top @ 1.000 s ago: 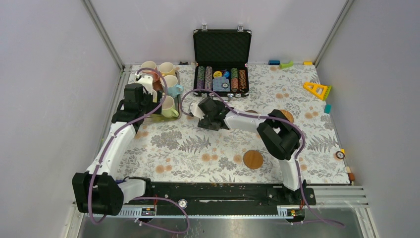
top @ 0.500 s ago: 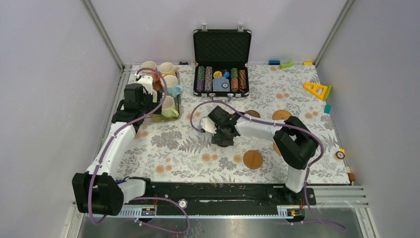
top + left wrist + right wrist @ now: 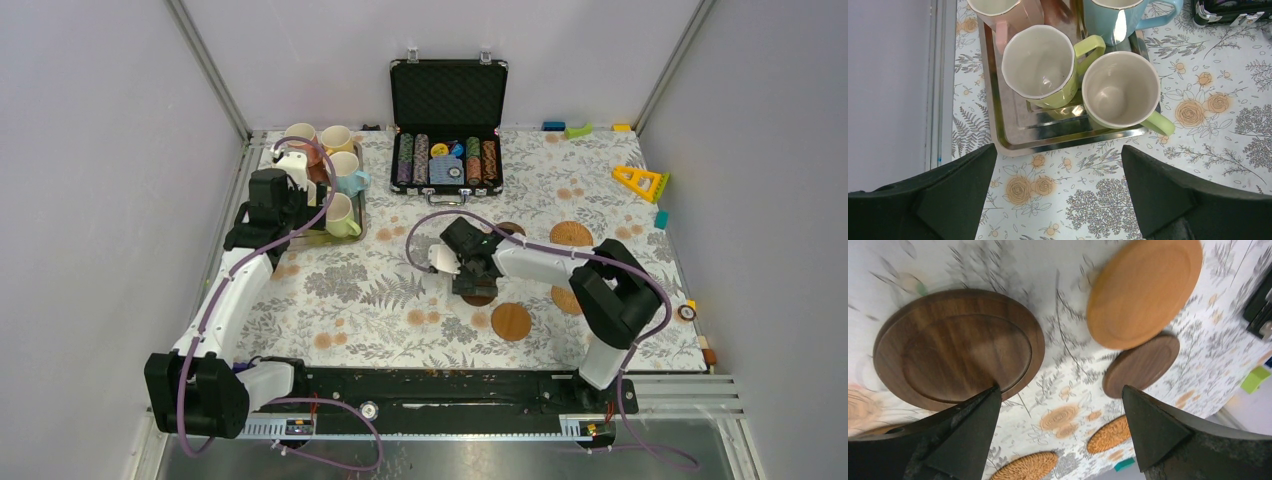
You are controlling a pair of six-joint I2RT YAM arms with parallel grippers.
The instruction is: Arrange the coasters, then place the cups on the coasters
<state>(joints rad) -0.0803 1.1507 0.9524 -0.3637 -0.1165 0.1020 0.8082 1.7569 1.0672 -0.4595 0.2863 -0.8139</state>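
Coaster of dark wood (image 3: pixel 958 347) is lying flat on the counter (image 3: pixel 1063 360), just below my right pincer (image 3: pixel 1058 390), which is standing wide apart. I am worrying: it is thin, so closing could just be pushing it into the tan coaster (image 3: pixel 1143 290).

Pale grey walls (image 3: pixel 100 150), floral tablecloth (image 3: pixel 380 290)

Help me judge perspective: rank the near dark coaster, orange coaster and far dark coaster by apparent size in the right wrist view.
Near dark coaster
Orange coaster
Far dark coaster
Camera nearness probably causes the differences.
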